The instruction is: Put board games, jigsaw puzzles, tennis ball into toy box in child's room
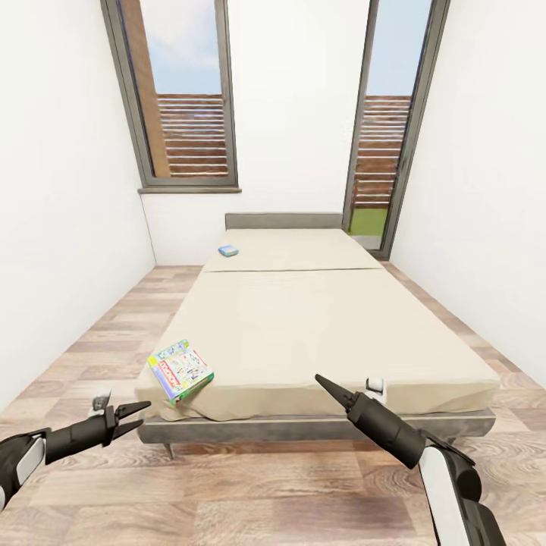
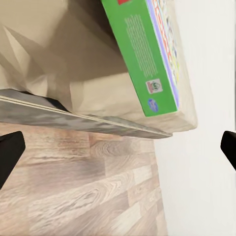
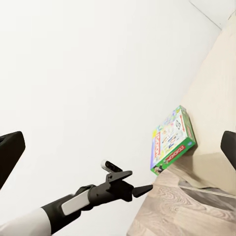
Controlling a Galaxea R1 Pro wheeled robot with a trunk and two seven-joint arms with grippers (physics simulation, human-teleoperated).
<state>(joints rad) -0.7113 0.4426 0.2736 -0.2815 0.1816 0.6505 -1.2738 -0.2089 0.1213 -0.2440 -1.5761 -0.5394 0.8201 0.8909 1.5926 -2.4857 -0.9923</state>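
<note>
A white and green board game (image 1: 180, 370) lies on the near left corner of the bed (image 1: 303, 318), partly overhanging the edge; its green side (image 2: 147, 54) is close in the left wrist view. A small blue board game (image 1: 228, 249) rests far up the mattress near the headboard. My left gripper (image 1: 139, 417) hovers open just below and left of the near game, empty. My right gripper (image 1: 323, 383) is open and empty over the bed's near edge; its view takes in the game (image 3: 172, 142) and the left gripper (image 3: 140, 189). The table, toy box, jigsaw puzzles and tennis ball are out of view.
White walls (image 1: 61, 227) close in on both sides of the bed, with strips of wood-plank floor (image 1: 265, 493) around it. Two tall dark-framed windows (image 1: 189, 98) stand behind the grey headboard (image 1: 282, 221).
</note>
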